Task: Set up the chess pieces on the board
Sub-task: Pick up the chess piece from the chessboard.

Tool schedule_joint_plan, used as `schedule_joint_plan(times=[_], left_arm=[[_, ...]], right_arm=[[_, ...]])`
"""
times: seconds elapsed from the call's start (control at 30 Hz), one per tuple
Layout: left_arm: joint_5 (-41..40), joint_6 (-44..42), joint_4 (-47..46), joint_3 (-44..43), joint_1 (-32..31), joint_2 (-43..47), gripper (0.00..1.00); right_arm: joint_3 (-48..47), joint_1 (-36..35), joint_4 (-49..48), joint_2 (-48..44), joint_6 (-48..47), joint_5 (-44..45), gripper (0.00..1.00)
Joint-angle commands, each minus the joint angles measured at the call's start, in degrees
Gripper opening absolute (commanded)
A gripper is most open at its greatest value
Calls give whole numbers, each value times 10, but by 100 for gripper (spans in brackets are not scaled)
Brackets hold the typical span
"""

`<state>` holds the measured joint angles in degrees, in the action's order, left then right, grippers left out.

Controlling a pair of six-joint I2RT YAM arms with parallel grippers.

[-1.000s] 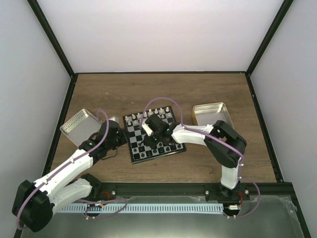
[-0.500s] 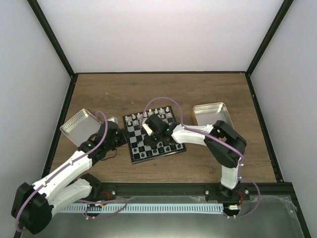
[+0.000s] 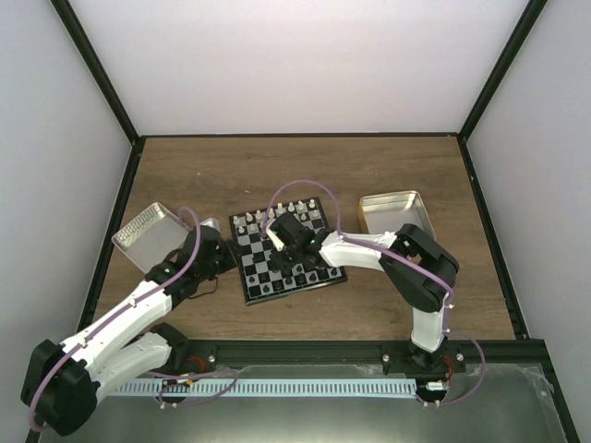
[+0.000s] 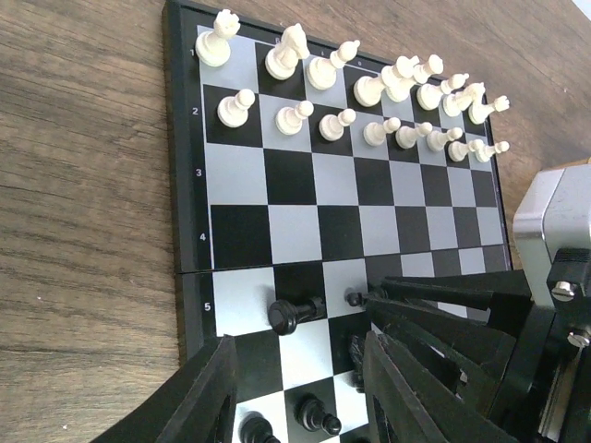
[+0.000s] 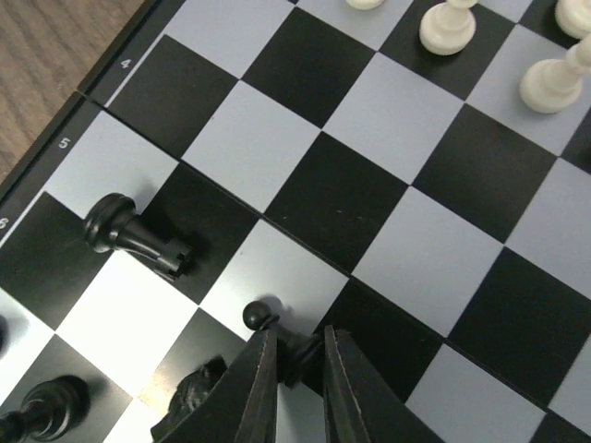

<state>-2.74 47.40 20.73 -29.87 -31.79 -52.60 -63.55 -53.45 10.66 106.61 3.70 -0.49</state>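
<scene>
Here, left gripper (image 4: pixel 300 369): fingers parted, nothing between them, at the left edge of the board (image 4: pixel 305 231).
Board: at 3 o'clock from that gripper in the top view.
Toppled black rook (image 5: pixel 138 242): lying on the board, at 10 o'clock from the right gripper (image 5: pixel 298 340), apart from it.
Right gripper: slightly open over a lying black piece (image 5: pixel 263 317) at mid-board.

Chessboard (image 4: pixel 185 148), left border: rank numerals (image 4: pixel 197 172) 1–5 in left wrist view; 4, 5, 6 in right wrist view.
</scene>
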Motion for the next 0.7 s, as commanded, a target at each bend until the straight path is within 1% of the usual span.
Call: schedule_joint_plan(times=[0.0,0.07,0.17,0.23,0.3,0.43,0.5,0.67], left_arm=[[-6,2,-8,4,3,4,40],[-6,3,-8,5,3,4,41],[-6,2,-8,5,4,4,41],[-5,3,-9,6,4,4,41],[-4,2,-11,6,4,3,41],[-2,2,-12,6,4,3,42],[0,2,-12,6,4,3,42],[0,2,-11,6,4,4,42]], right_arm=[[1,-4,11,14,4,37,14],[-3,-4,20,20,4,46,16],[-4,-4,26,22,3,58,24],[1,-4,22,17,-4,54,24],[3,-4,18,15,-10,47,22],[-2,-4,14,17,-9,42,11],[-3,-4,8,16,-8,41,10],[1,-4,-8,7,-9,39,10]])
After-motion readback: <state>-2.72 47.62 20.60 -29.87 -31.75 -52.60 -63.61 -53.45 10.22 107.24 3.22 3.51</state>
